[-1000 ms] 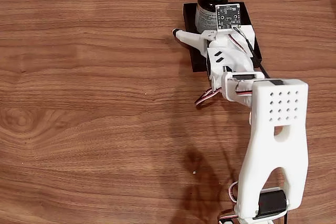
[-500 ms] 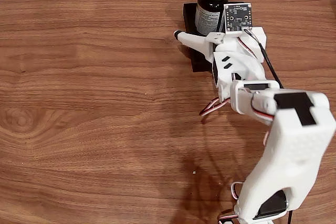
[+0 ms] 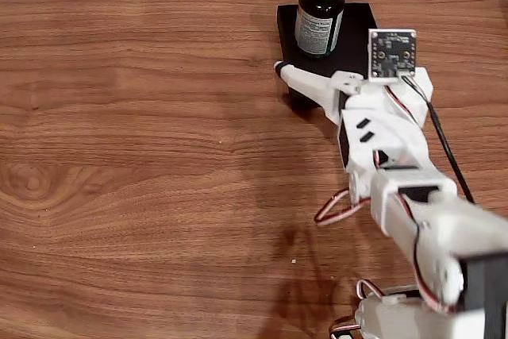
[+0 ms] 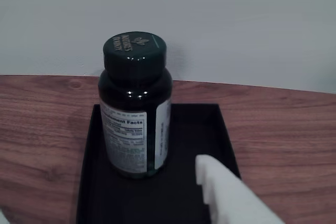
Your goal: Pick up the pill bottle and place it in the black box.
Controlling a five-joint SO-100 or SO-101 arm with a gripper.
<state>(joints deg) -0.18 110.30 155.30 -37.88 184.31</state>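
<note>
We see the small dark green glass pill bottle (image 3: 320, 11) upright inside the shallow matte black box (image 3: 355, 23), the white two-finger gripper (image 3: 317, 77) spread wide, holding nothing, backed off from the bottle and raised above the wooden table (image 3: 143, 132).

Glossy glass pill bottle (image 4: 135, 103), matt black box (image 4: 184, 182), wood-grain table (image 3: 143, 132)

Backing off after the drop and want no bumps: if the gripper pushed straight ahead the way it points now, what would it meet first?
Likely the pill bottle, standing upright in the black box ahead of the open gripper. In the wrist view the bottle sits left of centre, so a finger might only graze it; depth is unclear.
</note>
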